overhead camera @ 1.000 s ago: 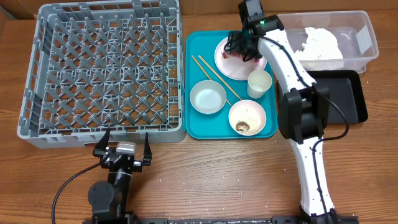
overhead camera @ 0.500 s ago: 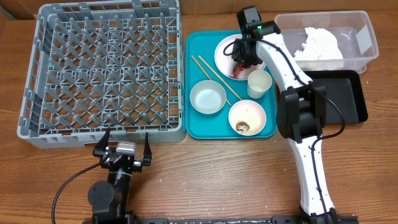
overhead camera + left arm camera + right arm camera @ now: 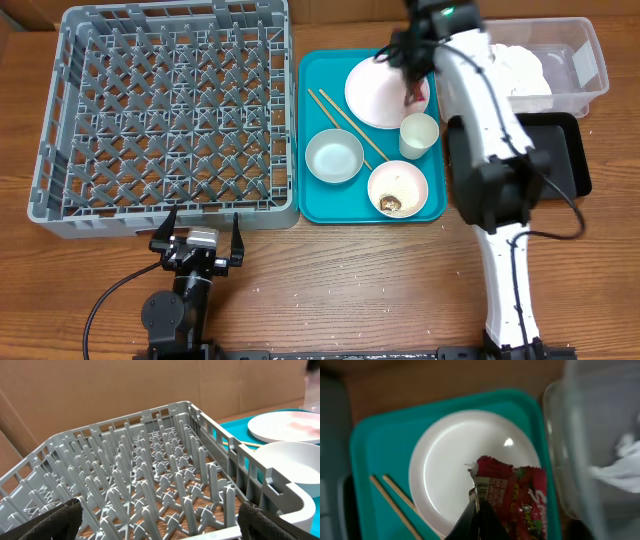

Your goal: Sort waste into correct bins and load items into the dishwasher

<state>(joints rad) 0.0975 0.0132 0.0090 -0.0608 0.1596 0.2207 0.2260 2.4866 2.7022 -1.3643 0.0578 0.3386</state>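
Note:
My right gripper (image 3: pixel 412 78) is shut on the small red wrapper (image 3: pixel 414 96) (image 3: pixel 512 495) and holds it above the right edge of the pale pink plate (image 3: pixel 372 92) (image 3: pixel 450 460), close to the clear tub (image 3: pixel 570 85) (image 3: pixel 580 435). A crumpled white napkin (image 3: pixel 515 70) lies in that tub. The black tray (image 3: pixel 560 150) sits in front of it. On the teal tray (image 3: pixel 318 205) are the chopsticks (image 3: pixel 340 120), a whitish-grey bowl (image 3: pixel 334 156), a white cup (image 3: pixel 418 135) and a pink bowl (image 3: pixel 400 180) with rice and a brown lump (image 3: pixel 391 204). My left gripper (image 3: pixel 200 235) (image 3: pixel 160 527) stands open by the grey dish rack (image 3: pixel 170 110).
The right arm's lower links (image 3: pixel 495 190) reach over the left part of the black tray and in front of it. A cable (image 3: pixel 110 295) trails from the left arm's base at the table's front. Brown cardboard (image 3: pixel 100 390) backs the rack in the left wrist view.
The right gripper closed on the red wrapper on the plate, lifted it and moved right toward the clear tub. The left arm has not moved.

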